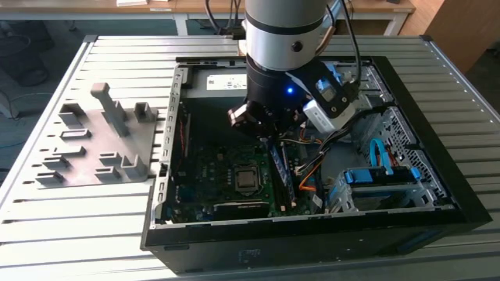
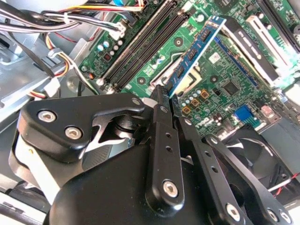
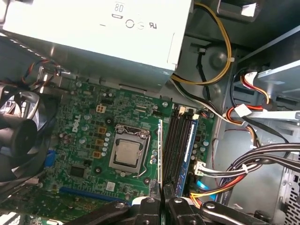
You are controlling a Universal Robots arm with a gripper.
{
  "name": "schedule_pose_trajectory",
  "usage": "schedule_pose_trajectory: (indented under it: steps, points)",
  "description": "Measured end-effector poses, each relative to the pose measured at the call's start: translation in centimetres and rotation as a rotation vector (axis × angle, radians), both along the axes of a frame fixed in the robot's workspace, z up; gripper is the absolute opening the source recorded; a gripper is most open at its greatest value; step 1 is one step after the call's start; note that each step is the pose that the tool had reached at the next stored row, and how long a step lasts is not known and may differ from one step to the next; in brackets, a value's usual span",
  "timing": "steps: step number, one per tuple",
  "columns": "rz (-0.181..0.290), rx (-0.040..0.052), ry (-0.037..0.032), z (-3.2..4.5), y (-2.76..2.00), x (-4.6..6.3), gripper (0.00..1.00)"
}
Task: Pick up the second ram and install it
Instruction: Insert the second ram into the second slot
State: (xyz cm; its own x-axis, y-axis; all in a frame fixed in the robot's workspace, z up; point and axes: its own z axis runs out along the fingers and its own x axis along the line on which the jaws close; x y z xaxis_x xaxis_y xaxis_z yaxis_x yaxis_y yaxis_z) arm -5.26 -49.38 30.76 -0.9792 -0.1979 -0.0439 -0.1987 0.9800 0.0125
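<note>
From where I stand, the gripper [image 2: 165, 93] pinches the second ram [image 2: 194, 49] edge-down, parallel to the memory slots [image 1: 289, 178] at its five o'clock in the exterior view, presumably for seating.

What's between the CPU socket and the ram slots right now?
In the first wrist view the ram, edge-on and clamped in the tool, lines up between the CPU socket and the slots.
</note>
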Motion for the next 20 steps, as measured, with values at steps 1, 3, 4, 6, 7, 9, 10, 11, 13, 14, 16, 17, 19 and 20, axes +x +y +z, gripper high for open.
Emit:
schedule_pose_trajectory:
  steps: [1, 3, 4, 6, 7, 9, 10, 11, 13, 14, 16, 17, 19, 20]
  points:
    - [-0.004, 0.0000, 0.0000, 0.00, 0.00, 0.00, 0.14]
    - [-0.012, -0.0001, 0.0000, -0.01, 0.00, 0.00, 0.14]
    - [-0.017, -0.0001, 0.0000, -0.01, 0.00, 0.00, 0.14]
    - [-0.025, -0.0001, 0.0000, -0.02, 0.00, 0.00, 0.14]
    - [-0.029, -0.0002, 0.0000, -0.02, 0.00, 0.00, 0.14]
    - [-0.037, -0.0002, 0.0000, -0.02, 0.00, 0.00, 0.14]
    - [-0.042, -0.0002, 0.0000, -0.02, 0.00, 0.00, 0.14]
    - [-0.046, -0.0003, 0.0000, -0.03, 0.00, 0.00, 0.14]
    - [-0.054, -0.0003, 0.0000, -0.03, 0.00, 0.00, 0.14]
    - [-0.058, -0.0004, 0.0000, -0.03, 0.00, 0.00, 0.14]
    - [-0.067, -0.0005, 0.0000, -0.03, 0.00, 0.00, 0.14]
    - [-0.071, -0.0006, 0.0000, -0.04, 0.00, 0.00, 0.14]
    - [-0.079, -0.0007, 0.0000, -0.04, 0.00, 0.00, 0.14]
    - [-0.083, -0.0008, 0.0000, -0.04, 0.00, 0.00, 0.14]
